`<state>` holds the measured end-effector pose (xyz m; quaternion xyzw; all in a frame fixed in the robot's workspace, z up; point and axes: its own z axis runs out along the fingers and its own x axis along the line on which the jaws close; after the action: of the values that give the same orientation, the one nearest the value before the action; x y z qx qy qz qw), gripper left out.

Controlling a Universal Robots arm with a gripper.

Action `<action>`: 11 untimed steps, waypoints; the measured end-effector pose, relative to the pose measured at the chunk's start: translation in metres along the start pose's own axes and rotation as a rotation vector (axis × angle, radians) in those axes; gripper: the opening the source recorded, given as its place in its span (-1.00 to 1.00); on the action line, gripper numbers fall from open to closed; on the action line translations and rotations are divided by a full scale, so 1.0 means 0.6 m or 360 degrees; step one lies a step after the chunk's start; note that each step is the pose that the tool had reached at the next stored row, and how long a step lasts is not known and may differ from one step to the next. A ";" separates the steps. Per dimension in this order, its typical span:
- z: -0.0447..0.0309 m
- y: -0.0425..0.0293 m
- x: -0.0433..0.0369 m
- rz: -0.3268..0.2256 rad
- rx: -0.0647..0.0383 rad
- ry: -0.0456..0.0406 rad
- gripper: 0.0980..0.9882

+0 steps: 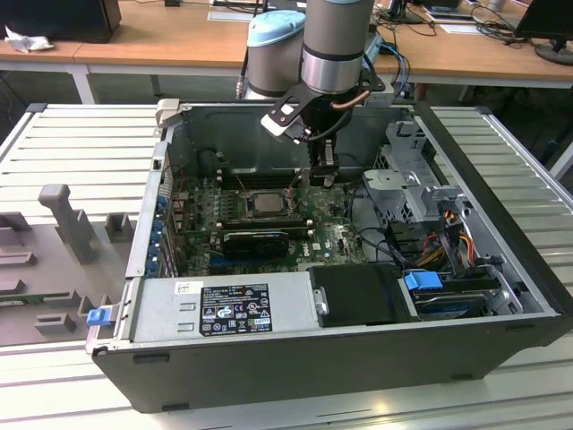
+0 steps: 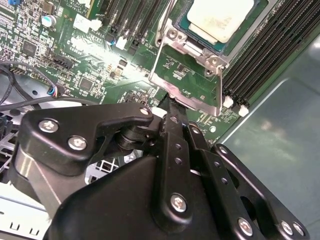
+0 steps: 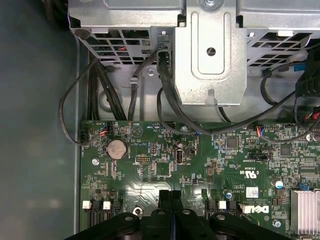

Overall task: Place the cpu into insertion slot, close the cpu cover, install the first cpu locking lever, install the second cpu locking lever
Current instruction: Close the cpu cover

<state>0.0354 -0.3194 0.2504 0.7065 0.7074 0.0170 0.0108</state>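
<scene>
On the computer case [image 1: 295, 358] lying open on the ribbed grey bench [image 1: 81, 143], the power supply wears a black-and-white label [image 1: 235, 309] with a small white sticker [image 1: 188, 288] at its 10 o'clock. I leave the print on both unread. In the first wrist view the green circuit board [image 3: 165, 170] carries white lettering and a barcode sticker [image 3: 252, 190], near a round coin cell [image 3: 117, 147]. The arm drops almost straight down from the case's 12 o'clock side in the exterior view, wrist upright, the tool [image 1: 324, 179] low over the board at about 3 o'clock of the socket. Its fingers are pressed together in both wrist views, nothing between them [image 2: 171, 112] [image 3: 170, 196]. The cpu [image 2: 220, 17] lies flat in the insertion slot [image 2: 243, 40], partly cut off by the picture's edge. The cpu cover [image 2: 192, 100] stands swung open off the socket, with bare board showing through its window. The tool's tip sits right at the cover's free edge — whether it touches the metal I cannot tell, since the black finger links hide what lies behind them.
</scene>
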 end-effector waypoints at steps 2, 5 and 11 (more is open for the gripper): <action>0.000 0.000 0.000 0.0000 0.0000 0.0000 -0.98; 0.000 -0.001 0.000 0.0000 0.0000 0.0000 -0.98; 0.000 -0.003 0.000 0.0000 0.0000 0.0000 -0.98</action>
<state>0.0334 -0.3193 0.2504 0.7065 0.7074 0.0170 0.0109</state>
